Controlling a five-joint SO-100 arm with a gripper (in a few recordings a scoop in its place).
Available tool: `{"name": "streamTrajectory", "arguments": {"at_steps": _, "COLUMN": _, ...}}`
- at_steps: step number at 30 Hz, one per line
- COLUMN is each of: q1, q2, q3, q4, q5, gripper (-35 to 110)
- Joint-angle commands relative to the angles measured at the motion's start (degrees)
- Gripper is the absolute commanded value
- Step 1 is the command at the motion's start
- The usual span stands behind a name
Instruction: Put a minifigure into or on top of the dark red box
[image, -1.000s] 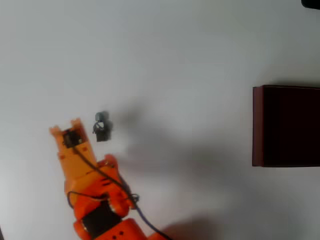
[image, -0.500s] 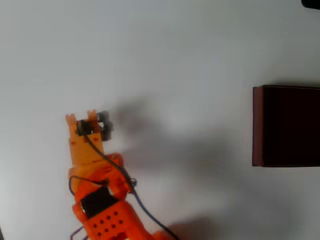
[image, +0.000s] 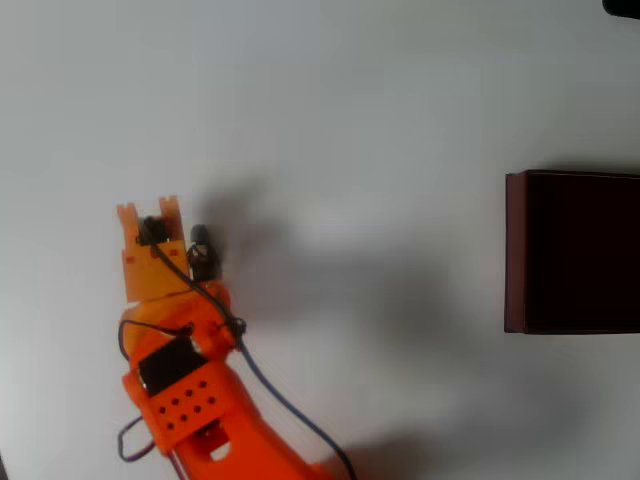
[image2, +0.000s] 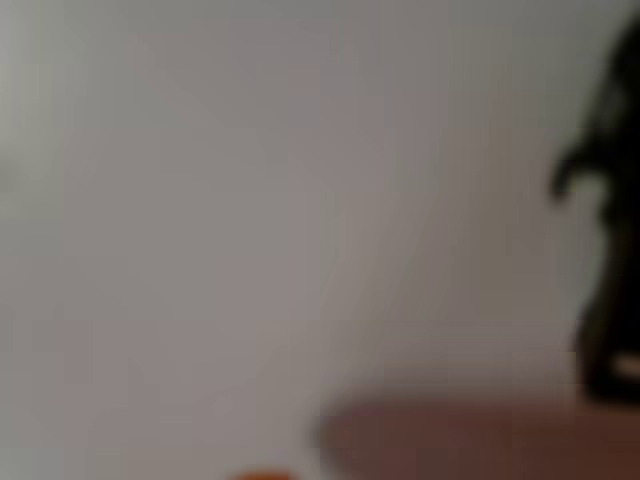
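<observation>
Orange gripper (image: 150, 215), jaw state unclear, sits just left of the minifigure (image: 201, 252) in the overhead view.

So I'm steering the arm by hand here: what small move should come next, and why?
Probably nudge the gripper slightly right in the overhead view: the minifigure lies on the table just beside its right edge, not between the fingers, far from the dark red box.

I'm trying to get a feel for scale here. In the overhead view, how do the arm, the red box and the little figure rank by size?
Largest to smallest:
1. Arm, though it sits nearer the camera
2. Box, partly cut off at the edge
3. Figure, by far the smallest
</observation>
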Motion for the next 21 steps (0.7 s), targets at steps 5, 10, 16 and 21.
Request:
{"name": "streamTrajectory", "arguments": {"at_steps": 5, "q1": 1.14, "q2": -0.88, "q3": -2.11, "q4": -2.46, "q5": -1.67, "gripper": 21}}
{"name": "streamTrajectory", "arguments": {"at_steps": 10, "q1": 2.11, "q2": -1.14, "q3": -1.67, "q4": -3.60, "q5": -2.46, "gripper": 21}}
{"name": "streamTrajectory", "arguments": {"at_steps": 16, "q1": 2.90, "q2": -2.37, "q3": -1.76, "q4": -5.36, "q5": -3.34, "gripper": 21}}
{"name": "streamTrajectory", "arguments": {"at_steps": 21, "q1": 2.99, "q2": -4.22, "q3": -2.20, "q4": -6.77, "q5": -2.90, "gripper": 21}}
